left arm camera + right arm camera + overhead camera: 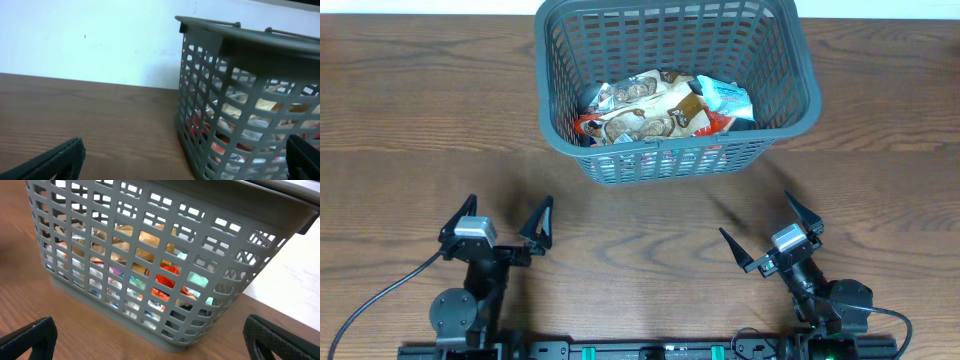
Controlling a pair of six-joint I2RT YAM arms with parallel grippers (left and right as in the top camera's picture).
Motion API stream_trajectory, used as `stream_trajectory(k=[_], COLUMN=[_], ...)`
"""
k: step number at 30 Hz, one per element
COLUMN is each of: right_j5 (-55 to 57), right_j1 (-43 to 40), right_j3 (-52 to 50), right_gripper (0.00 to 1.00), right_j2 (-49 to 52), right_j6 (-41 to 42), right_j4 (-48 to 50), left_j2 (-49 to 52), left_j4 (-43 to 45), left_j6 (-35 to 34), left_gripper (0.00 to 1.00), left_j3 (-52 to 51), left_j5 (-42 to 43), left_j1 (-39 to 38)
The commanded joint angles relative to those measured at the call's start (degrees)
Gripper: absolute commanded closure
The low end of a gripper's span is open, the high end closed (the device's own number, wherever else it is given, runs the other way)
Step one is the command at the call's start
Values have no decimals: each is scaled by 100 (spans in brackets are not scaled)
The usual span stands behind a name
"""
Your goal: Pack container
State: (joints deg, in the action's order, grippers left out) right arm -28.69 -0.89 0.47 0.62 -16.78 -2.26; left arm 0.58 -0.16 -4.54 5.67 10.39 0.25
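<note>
Container: dark grey basket (pixel 660 160) with lattice-slotted sides and a rolled rim. It stands upright on the far middle of the table, well apart from both grippers.
Left gripper: (pixel 510 202) at the near edge, left of centre, over bare wood. The jaws are spread wide and hold nothing.
Left fingers: black. In the left wrist view one (pixel 57 160) sits in the bottom left corner. The other is at the lower right edge, in front of the basket's side.
Right gripper: (pixel 755 214) at the near edge, right of centre, turned at an angle towards the basket. The jaws are spread wide and hold nothing.
Right fingers: black. In the right wrist view one (pixel 30 340) is at the bottom left and the other at the bottom right. The basket's corner shows between them, farther off, and touches neither.
Cable: black (pixel 370 300), running from the left gripper to the lower left corner.
Table: brown wood grain (pixel 410 110).
Container, near side: a grid of slots. Red, teal and beige patches show through it in the right wrist view.
Snack packets: a loose heap (pixel 655 110) on the basket floor, well below the rim. Beige and brown printed packets lie on top, with red at the left and front and a pale teal one at the right.
Wall: white (pixel 90 45), behind the table's far edge in the left wrist view.
</note>
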Motion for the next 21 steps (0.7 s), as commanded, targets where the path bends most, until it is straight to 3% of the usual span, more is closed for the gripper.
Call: stream_trajectory(k=[1, 9, 21], right_j5=[13, 13, 13], right_j1=[55, 55, 55], right_j3=[-15, -15, -15], right_gripper=[1, 1, 1], right_j2=[-31, -31, -31], right_j6=[0, 0, 0], right_j4=[-20, -20, -20], left_j2=[-44, -44, -35], left_j4=[188, 426, 79], left_j6=[-48, -4, 142], left_gripper=[1, 1, 1], left_j3=[-201, -516, -544], left_j5=[57, 55, 57], left_j1=[-24, -24, -136])
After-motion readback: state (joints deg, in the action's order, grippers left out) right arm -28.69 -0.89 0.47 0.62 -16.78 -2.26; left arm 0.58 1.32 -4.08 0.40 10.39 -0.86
